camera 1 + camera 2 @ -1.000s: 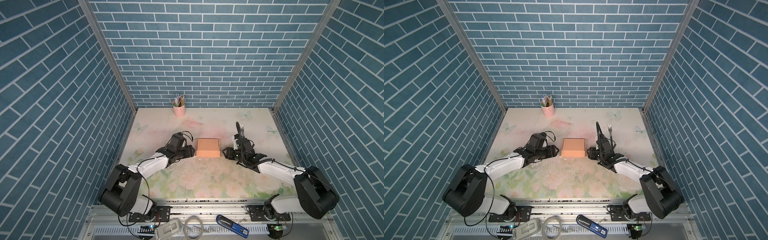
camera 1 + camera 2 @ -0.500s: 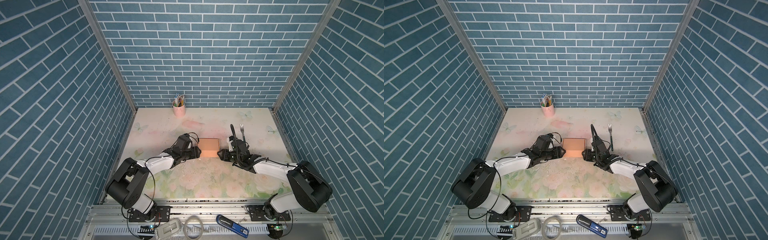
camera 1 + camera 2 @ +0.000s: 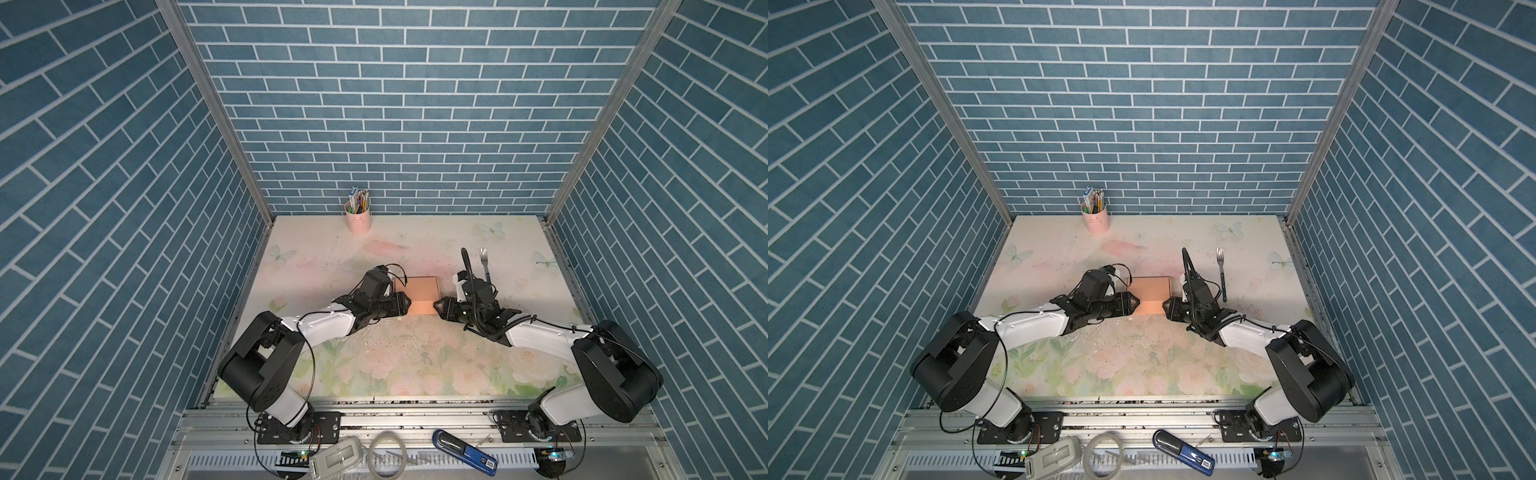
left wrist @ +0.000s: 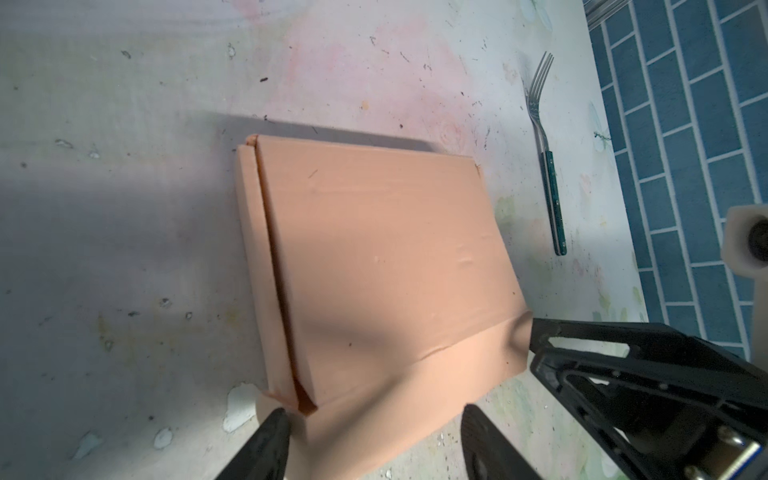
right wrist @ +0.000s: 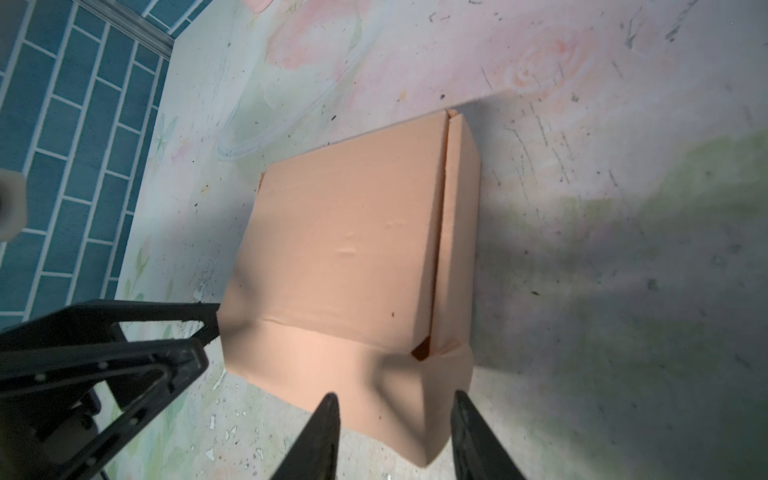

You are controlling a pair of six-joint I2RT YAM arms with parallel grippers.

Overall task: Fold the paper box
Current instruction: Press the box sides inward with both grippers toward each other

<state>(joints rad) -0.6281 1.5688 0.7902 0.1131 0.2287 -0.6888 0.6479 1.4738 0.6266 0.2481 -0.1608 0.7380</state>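
The paper box (image 3: 422,291) (image 3: 1152,291) is a flat peach-orange carton lying mid-table, its lid down and a slit along one side (image 4: 274,257). My left gripper (image 3: 406,305) (image 4: 374,413) stands open at the box's near left corner, its fingers straddling the front wall. My right gripper (image 3: 437,308) (image 5: 395,395) is open at the near right corner, which sits between its fingers. The front wall (image 5: 332,374) is nearly straight, with the grippers' shadows falling on it.
A fork (image 3: 485,266) (image 4: 548,166) lies just right of the box, behind my right wrist. A pink cup of pens (image 3: 358,216) stands at the back wall. A blue tool (image 3: 463,451) and a tape ring (image 3: 386,451) rest on the front rail.
Both grippers have moved inward from either side to the box's near corners. The right jaws have narrowed a little, but have not yet closed on the front wall.
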